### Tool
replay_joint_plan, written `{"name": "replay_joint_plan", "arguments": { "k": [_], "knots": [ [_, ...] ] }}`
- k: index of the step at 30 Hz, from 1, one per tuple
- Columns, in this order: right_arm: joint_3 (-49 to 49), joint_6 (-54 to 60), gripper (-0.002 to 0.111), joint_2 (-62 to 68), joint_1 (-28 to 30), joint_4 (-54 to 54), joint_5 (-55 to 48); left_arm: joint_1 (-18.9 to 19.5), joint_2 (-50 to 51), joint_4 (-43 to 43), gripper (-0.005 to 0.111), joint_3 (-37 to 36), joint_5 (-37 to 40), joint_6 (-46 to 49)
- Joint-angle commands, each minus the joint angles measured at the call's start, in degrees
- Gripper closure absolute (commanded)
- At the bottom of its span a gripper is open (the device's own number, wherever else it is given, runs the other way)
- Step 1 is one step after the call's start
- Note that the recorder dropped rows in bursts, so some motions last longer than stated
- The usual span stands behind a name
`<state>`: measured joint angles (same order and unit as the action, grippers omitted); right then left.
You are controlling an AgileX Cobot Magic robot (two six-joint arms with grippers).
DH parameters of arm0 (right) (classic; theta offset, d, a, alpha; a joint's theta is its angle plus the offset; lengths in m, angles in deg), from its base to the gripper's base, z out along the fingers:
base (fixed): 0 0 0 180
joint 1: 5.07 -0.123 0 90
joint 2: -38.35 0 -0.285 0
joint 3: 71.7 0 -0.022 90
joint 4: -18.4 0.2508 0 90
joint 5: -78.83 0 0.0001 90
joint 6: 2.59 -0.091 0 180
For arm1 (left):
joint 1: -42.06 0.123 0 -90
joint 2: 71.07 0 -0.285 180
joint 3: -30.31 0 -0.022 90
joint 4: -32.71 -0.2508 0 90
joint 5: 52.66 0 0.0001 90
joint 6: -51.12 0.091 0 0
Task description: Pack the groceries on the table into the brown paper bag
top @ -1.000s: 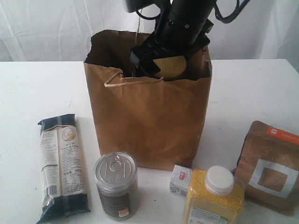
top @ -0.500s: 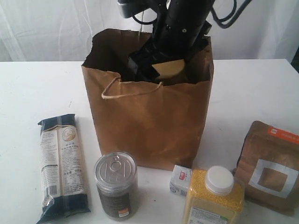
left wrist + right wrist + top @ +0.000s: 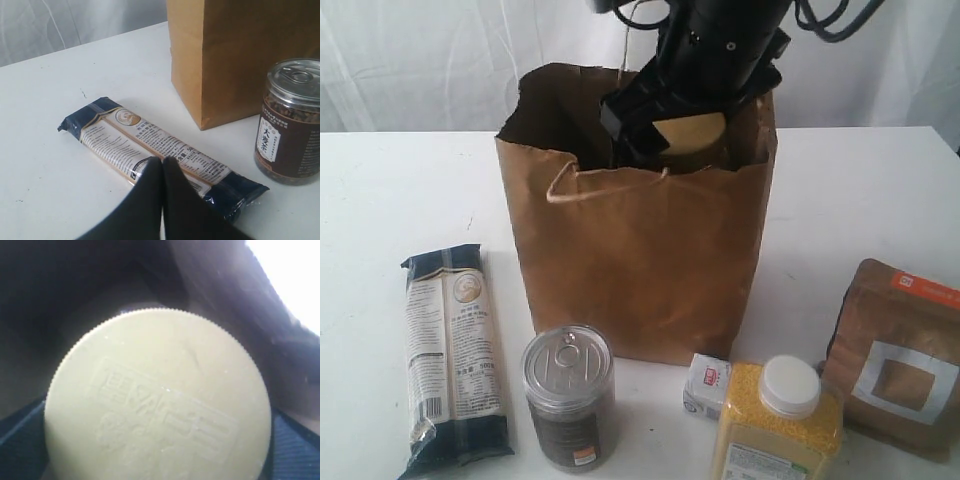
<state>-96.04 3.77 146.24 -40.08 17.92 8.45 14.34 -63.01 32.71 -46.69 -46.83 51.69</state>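
Here, right fingers grasp the jar inside the bag; left fingers clenched above noodle packet.

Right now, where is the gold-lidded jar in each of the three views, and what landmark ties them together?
Exterior view: the gold-lidded jar is at the bag's mouth, between the jaws of the right gripper.
Left wrist view: not in it.
Right wrist view: the jar, seen lid-on, fills the middle.
Shared landmark: the brown paper bag, whose side also shows in the left wrist view.
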Motion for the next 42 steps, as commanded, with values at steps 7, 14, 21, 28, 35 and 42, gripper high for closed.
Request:
{"name": "replay_joint_plan", "arguments": {
  "k": [7,14,21,28,35,42],
  "knots": [
    [-1.4,-0.6,0.018,0.8,-1.5,0.5,0.4,0.3,-0.3,0.3,0.107,-0.2,-0.2,-0.6],
    [-3.6,-0.7,0.018,0.9,-3.5,0.5,0.4,0.3,-0.3,0.3,0.107,-0.2,-0.2,-0.6],
    [-0.5,0.4,0.018,0.9,-3.3,-1.0,0.4,0.3,-0.3,0.3,0.107,-0.2,-0.2,-0.6],
    [3.3,-2.1,0.018,0.1,-0.4,-2.3,0.4,0.3,-0.3,0.3,0.107,-0.2,-0.2,-0.6],
    [1.2,-1.5,0.018,-0.9,-1.1,1.1,0.4,0.3,-0.3,0.3,0.107,-0.2,-0.2,-0.6],
    [3.0,-2.5,0.018,-1.7,-2.6,0.9,2.9,0.3,-0.3,0.3,0.107,-0.2,-0.2,-0.6]
  ]
}}
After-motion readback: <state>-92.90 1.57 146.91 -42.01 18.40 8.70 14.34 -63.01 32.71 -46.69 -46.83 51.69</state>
